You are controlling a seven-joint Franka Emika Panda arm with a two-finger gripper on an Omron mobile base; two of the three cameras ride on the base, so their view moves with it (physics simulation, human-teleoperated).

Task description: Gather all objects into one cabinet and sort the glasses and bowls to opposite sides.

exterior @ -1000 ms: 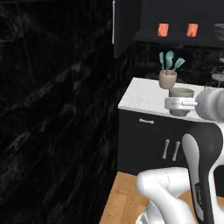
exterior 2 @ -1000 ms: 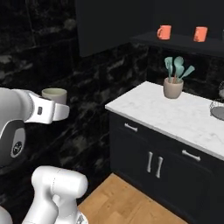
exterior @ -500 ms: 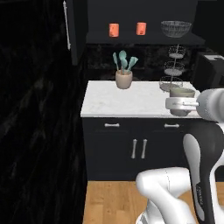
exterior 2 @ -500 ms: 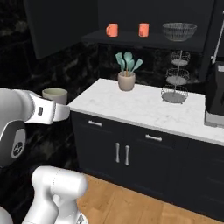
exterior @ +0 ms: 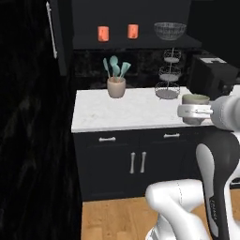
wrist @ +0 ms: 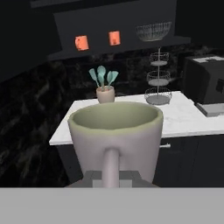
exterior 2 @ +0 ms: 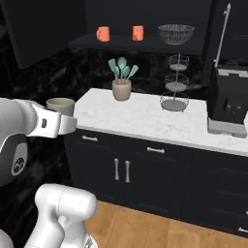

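My gripper is shut on the handle of the grey-beige mug, held upright in front of the counter edge. In the hand view the mug looms close, its pale greenish inside showing, with the gripper below it. From the right base view, the gripper holds the mug at the left. Two orange mugs and the grey mesh bowl stand on the shelf of the open black cabinet. Its door with the white bar handle stands open at the left.
On the white marble counter stand a beige utensil pot, tiered wire baskets and a black appliance at the right. Black drawers and doors sit below. A dark wall fills the left.
The whole picture has shifted, so the camera has moved: the counter and cabinet now sit more central and nearer. The mug stays in the shut gripper.
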